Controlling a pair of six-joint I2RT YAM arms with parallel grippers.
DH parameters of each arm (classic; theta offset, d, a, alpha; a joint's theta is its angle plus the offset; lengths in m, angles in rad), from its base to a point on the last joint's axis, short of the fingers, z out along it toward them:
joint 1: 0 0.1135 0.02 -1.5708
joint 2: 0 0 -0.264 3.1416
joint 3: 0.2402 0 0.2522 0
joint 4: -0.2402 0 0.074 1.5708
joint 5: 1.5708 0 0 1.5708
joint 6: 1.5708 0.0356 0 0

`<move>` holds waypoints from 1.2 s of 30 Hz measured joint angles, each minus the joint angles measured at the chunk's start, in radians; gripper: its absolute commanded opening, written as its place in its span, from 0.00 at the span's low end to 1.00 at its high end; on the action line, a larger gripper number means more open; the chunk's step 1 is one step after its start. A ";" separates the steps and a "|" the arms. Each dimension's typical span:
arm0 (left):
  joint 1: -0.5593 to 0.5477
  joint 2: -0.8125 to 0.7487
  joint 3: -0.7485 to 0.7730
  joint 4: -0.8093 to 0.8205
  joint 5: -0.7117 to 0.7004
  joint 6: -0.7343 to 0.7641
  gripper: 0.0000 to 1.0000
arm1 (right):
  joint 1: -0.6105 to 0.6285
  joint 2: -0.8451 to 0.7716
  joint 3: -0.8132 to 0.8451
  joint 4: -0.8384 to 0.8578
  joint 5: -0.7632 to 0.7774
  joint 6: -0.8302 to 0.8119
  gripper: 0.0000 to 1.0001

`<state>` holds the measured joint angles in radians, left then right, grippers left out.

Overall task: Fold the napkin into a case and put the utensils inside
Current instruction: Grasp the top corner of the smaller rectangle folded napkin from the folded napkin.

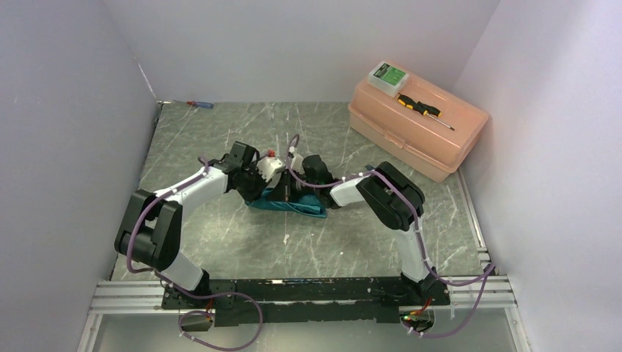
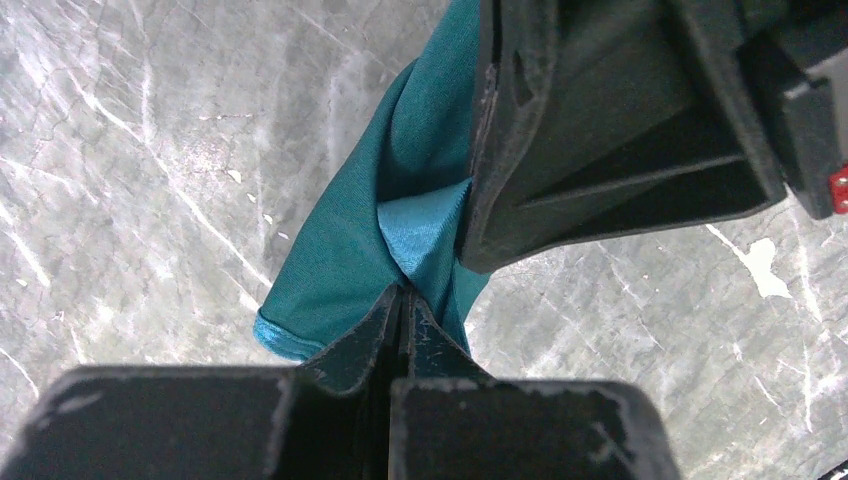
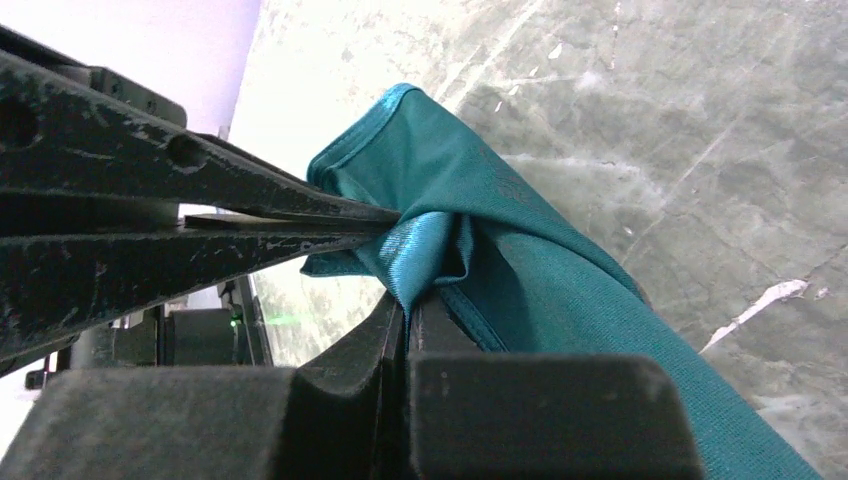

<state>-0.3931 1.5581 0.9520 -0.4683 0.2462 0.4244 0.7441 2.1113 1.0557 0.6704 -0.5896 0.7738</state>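
My left gripper (image 2: 400,300) and right gripper (image 3: 405,303), tips almost touching, both pinch closed on one napkin (image 2: 350,250) fold, cloth hanging lengthwise beneath.

The left arm (image 1: 191,189) reaches in from the left of the napkin (image 1: 304,210) and the right arm (image 1: 396,194) from its right. Their elbows are bent outward and their wrists nearly meet above the napkin. The left gripper (image 2: 402,305) is pinched tight on a bunched fold of the napkin. The right gripper (image 3: 405,300) pinches the same fold, its tips right against the other's.
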 measured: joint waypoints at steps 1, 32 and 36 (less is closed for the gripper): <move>0.000 -0.002 0.000 0.001 0.000 0.000 0.03 | -0.002 0.000 0.009 -0.022 0.000 -0.004 0.00; 0.009 -0.064 0.026 -0.026 0.019 -0.094 0.07 | -0.021 0.062 0.184 -0.410 -0.043 -0.089 0.00; 0.009 -0.084 0.023 -0.031 0.034 -0.083 0.10 | -0.020 0.064 0.219 -0.480 -0.031 -0.087 0.00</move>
<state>-0.3843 1.4742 0.9752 -0.4988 0.2802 0.3412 0.7242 2.1750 1.2743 0.1902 -0.6205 0.6865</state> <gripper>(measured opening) 0.077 0.031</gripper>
